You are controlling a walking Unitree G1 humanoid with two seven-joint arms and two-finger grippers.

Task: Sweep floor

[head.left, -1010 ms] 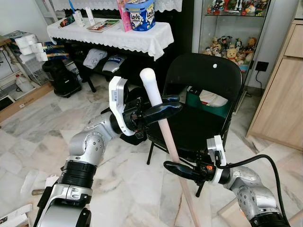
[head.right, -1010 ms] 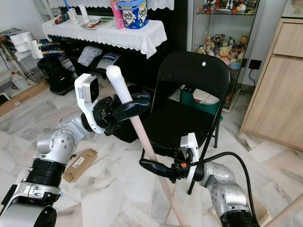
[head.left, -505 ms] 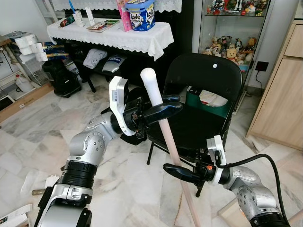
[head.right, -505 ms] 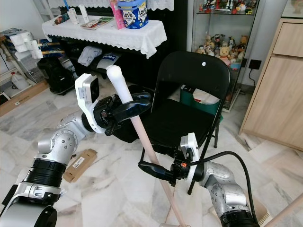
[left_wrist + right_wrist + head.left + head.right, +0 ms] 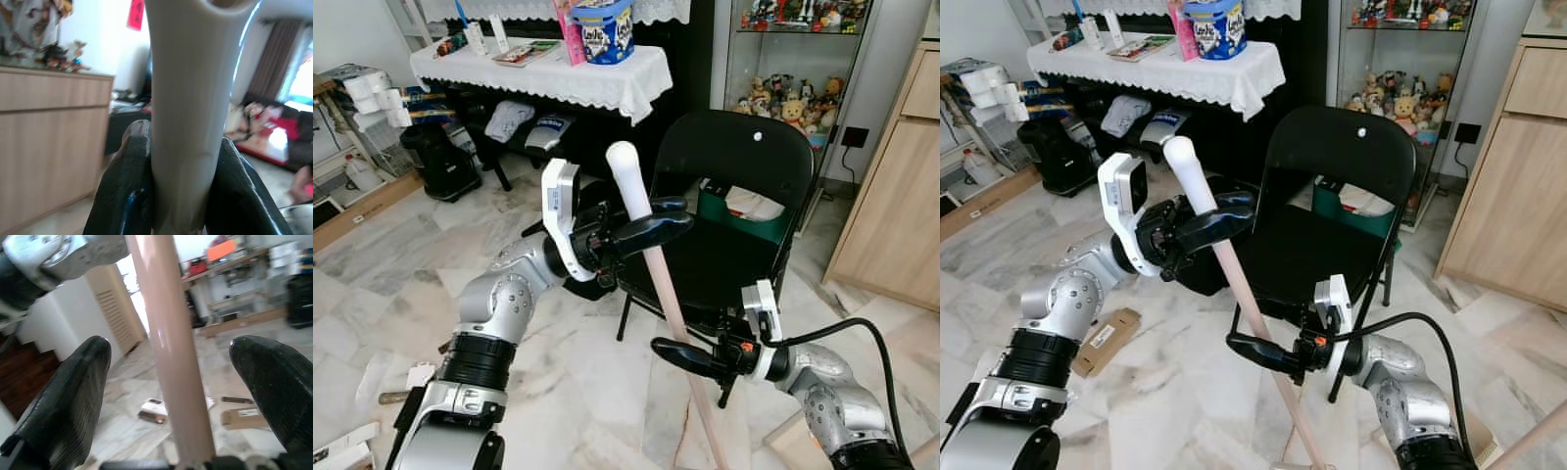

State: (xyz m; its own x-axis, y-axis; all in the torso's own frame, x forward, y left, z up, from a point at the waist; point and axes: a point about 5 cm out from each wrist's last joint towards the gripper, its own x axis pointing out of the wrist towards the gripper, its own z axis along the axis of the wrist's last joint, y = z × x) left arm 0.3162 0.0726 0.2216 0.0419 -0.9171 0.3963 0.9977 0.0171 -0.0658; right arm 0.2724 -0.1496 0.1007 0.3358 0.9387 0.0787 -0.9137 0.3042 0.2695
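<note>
Nearest, our right gripper (image 5: pixel 668 352) is standing wide open around the broom handle (image 5: pixel 668 304), fingers (image 5: pixel 68 387) apart from it. Higher, our left gripper (image 5: pixel 656 220) is clamping the handle's white top. Behind: black chair (image 5: pixel 744 166). The broom head is being cut off below.

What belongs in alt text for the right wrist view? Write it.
A pinkish broom handle stands between the right gripper's two spread black fingers, which do not touch it. Behind lie a marble floor and a cardboard box.
</note>
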